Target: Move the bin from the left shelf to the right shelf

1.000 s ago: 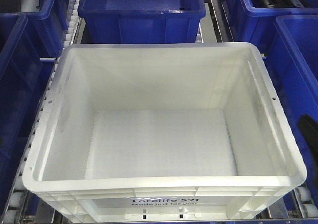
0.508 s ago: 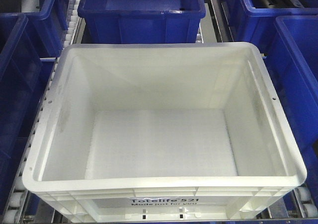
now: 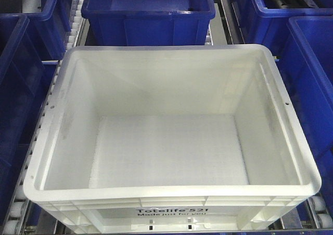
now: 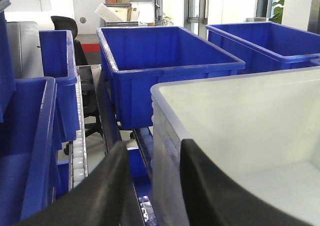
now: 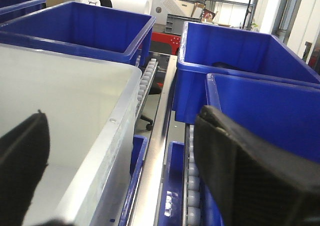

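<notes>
White plastic fills the front view: the bin [image 3: 169,141] sits empty on the roller shelf [image 3: 15,211], its printed front wall facing the camera, with blue bins [image 3: 148,13] behind it and on both sides. Starting at the left, the left claw [image 4: 152,186] points level toward the bin, still short of its left wall; the gap between its dark fingers is narrow, but the pads do not yet press the wall. Across at the right, the right claw [image 5: 120,156] is spread wide but still short of the bin, with no finger over the rim. The dark shape that showed at the right edge of the front view a second ago is gone from that view now, and the bin has not shifted. I judge both arms are set for a two-sided grip, with the lift not yet begun.
</notes>
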You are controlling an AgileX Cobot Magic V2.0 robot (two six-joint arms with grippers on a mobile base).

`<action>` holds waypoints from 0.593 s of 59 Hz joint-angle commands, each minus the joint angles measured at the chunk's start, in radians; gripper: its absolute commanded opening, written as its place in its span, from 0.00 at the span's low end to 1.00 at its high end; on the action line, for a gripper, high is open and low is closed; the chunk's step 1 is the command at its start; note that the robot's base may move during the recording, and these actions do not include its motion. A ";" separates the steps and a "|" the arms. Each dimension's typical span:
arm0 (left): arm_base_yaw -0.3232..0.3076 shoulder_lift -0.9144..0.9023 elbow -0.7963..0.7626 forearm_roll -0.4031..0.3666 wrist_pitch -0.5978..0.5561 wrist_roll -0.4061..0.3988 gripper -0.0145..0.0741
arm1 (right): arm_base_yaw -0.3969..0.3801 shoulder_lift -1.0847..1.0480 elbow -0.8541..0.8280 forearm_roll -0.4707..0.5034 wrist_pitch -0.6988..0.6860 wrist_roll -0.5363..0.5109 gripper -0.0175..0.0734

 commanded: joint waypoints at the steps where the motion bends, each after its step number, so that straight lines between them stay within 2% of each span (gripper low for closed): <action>1: -0.004 0.012 -0.026 -0.012 -0.077 -0.001 0.39 | 0.000 0.012 -0.028 -0.005 -0.073 -0.011 0.64; 9: -0.004 0.012 -0.026 -0.012 -0.073 -0.001 0.16 | 0.000 0.012 -0.028 -0.006 -0.062 -0.012 0.18; 35: -0.004 0.012 -0.026 -0.011 -0.062 -0.002 0.15 | 0.000 0.012 -0.028 -0.005 -0.062 -0.010 0.18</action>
